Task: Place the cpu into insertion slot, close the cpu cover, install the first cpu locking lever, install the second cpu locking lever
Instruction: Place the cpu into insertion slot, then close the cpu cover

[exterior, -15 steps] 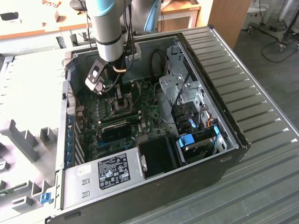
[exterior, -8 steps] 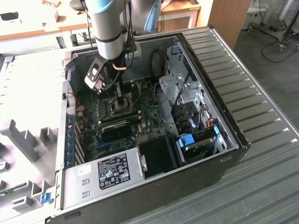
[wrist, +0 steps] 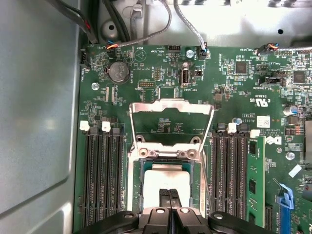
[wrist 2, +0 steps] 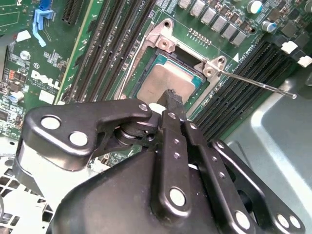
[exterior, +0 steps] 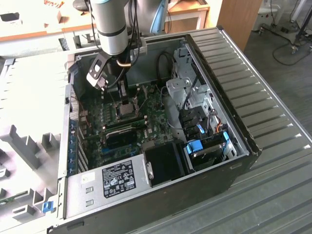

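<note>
The cpu (wrist: 163,178), a flat silver-grey square, lies in the insertion slot (wrist: 165,152) on the green board; both wrist views show it seated inside the metal rim (wrist 2: 163,41). The cpu cover (wrist: 141,106) stands flipped open behind the slot, with the board visible through its cut-out. My gripper (wrist: 170,192) hangs right over the chip with its fingers (wrist: 165,196) pressed together and nothing between them. In the second wrist view the gripper (wrist 2: 171,96) has its tips at the chip's (wrist 2: 163,83) top face. A thin wire lever (wrist 2: 258,85) juts out from the slot's corner. In the exterior view the gripper (exterior: 124,100) reaches into the case above the slot (exterior: 127,109).
Long black memory slots (wrist: 102,175) flank the socket, and a green memory module (wrist: 254,185) stands in one. A black card (exterior: 122,139), a power supply (exterior: 117,180) and a metal drive cage (exterior: 195,97) crowd the case. Cables (wrist: 146,36) run along the board's far edge.
</note>
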Motion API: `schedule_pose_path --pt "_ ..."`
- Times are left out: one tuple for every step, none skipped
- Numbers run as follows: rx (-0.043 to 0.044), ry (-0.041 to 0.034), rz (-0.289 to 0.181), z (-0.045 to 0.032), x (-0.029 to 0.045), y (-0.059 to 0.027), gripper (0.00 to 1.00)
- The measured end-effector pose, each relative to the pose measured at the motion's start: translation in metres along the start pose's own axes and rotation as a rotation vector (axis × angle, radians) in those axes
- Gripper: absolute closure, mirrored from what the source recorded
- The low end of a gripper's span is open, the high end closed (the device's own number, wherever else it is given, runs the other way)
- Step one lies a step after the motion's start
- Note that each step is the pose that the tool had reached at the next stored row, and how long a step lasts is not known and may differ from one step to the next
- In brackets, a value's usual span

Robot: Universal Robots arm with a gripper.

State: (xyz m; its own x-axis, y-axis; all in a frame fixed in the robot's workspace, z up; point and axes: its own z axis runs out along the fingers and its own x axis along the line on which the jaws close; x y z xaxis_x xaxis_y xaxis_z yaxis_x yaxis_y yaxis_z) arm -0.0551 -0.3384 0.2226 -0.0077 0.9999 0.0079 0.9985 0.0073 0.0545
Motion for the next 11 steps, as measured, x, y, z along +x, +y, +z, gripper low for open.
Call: schedule_pose_path --pt "0.0001 -0.0001 0.0 -0.0003 0.0 0.0 0.89" --pt "0.0 -0.0001 0.0 -0.0006 0.0 0.0 0.89" --pt "0.0001 -0.0001 0.0 -0.0007 0.0 0.0 0.89" --pt "0.0001 -0.0001 0.0 -0.0007 0.0 0.0 0.89" --pt "0.0001 -0.0001 0.0 -0.0007 0.0 0.0 0.89" --pt "0.0 -0.0001 0.0 -0.0007 0.0 0.0 0.89" --pt "0.0 -0.0001 0.0 -0.0007 0.0 0.0 0.89" --pt "0.0001 -0.0001 0.0 -0.0007 0.0 0.0 0.89" --pt "0.0 -0.0001 0.0 -0.0007 0.0 0.0 0.89" --pt "0.0001 -0.0001 0.0 -0.0008 0.0 0.0 0.89" --pt "0.0003 -0.0005 0.0 -0.0012 0.0 0.0 0.89"
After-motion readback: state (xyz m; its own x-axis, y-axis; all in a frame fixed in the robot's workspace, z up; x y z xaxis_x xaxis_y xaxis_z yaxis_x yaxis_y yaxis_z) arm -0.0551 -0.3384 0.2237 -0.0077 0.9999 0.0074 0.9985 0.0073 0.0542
